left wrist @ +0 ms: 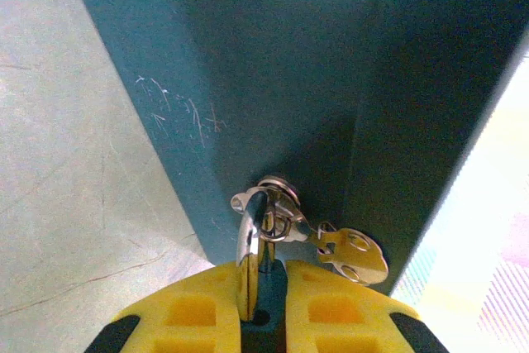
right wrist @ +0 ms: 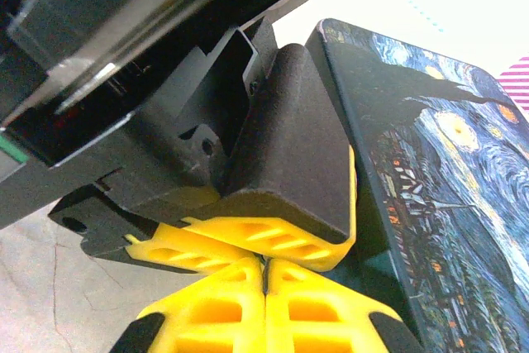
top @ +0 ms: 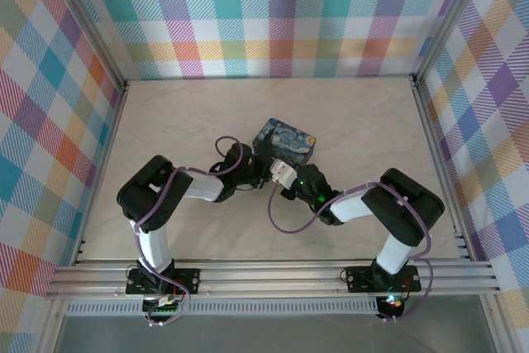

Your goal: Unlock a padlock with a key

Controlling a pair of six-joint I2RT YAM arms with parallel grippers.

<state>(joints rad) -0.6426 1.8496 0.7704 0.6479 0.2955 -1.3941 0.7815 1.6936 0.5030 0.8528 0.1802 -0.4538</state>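
Padlock, small, silvery blue-grey metal with a thin shackle (left wrist: 248, 250): it is seen edge-on in the left wrist view, clamped between the yellow fingers of the left tool (left wrist: 263, 287). It is held hard against the near wall of the dark-blue painting-print box (left wrist: 248, 55), which stands about mid-tabletop (left wrist: 74, 188), well clear of every edge.

A small flat metal latch plate is noted just beside the lock, close against the box wall. It appears to be part of the box's latch, and no finger is on it. The fingers of the right tool (right wrist: 264, 279) are pressed together with nothing seen between them, just under the left tool.

Handling, as judged:
- The lock is taken to be light, rigid and smooth-sided, so liable to twist in the pads. It is best gripped across the flat faces, with the keyhole end left exposed.
- The key is taken to be thin, stiff, slippery and easily flicked away. It is best gripped by the flat bow, with the blade left free.
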